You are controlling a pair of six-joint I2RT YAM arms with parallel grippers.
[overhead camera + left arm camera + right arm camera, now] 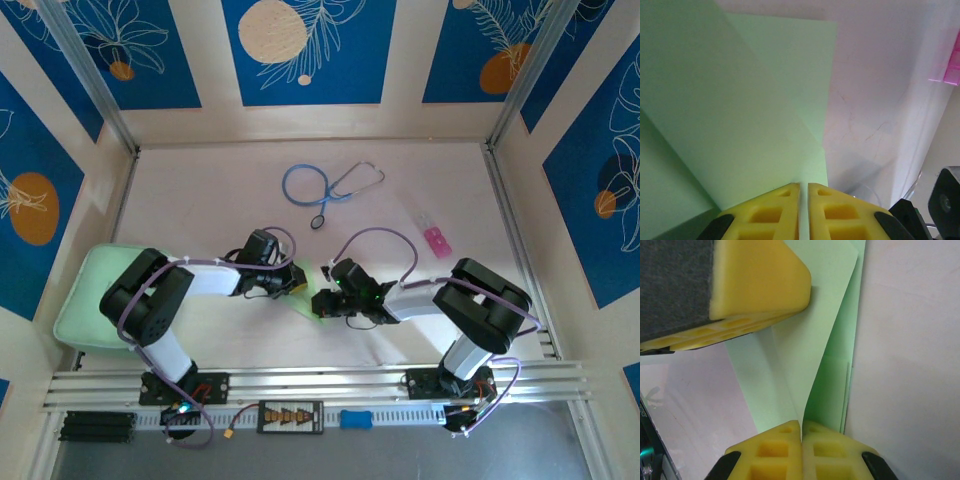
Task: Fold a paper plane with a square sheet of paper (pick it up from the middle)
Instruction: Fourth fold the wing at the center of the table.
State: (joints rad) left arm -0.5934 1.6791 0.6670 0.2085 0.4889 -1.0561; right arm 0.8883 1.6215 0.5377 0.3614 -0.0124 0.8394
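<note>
The left gripper (804,186) has its jaws almost closed. Only a thin slit shows between the yellow fingers (765,215), and the sheet of paper (740,125) shows through that slit but is not pinched there. Ahead of the tips the pale green sheet spreads up and to the left, with a diagonal crease and a lighter layer behind it. To the right of the jaws is the bare white table (875,75).

The right gripper (801,425) has its tips pressed together on a raised fold of the same sheet, which stands up out of the seam and curves away ahead. Ahead and to the left of these jaws, one yellow finger (760,285) of the left gripper sits over the paper.

From above, the two sets of jaws point at each other with the tips near, and the paper lies between them. A blue stethoscope (320,185) lies well beyond both. A pink object (437,240) is off past the right jaws, and a mint-green pad (80,300) lies well behind the left jaws.
</note>
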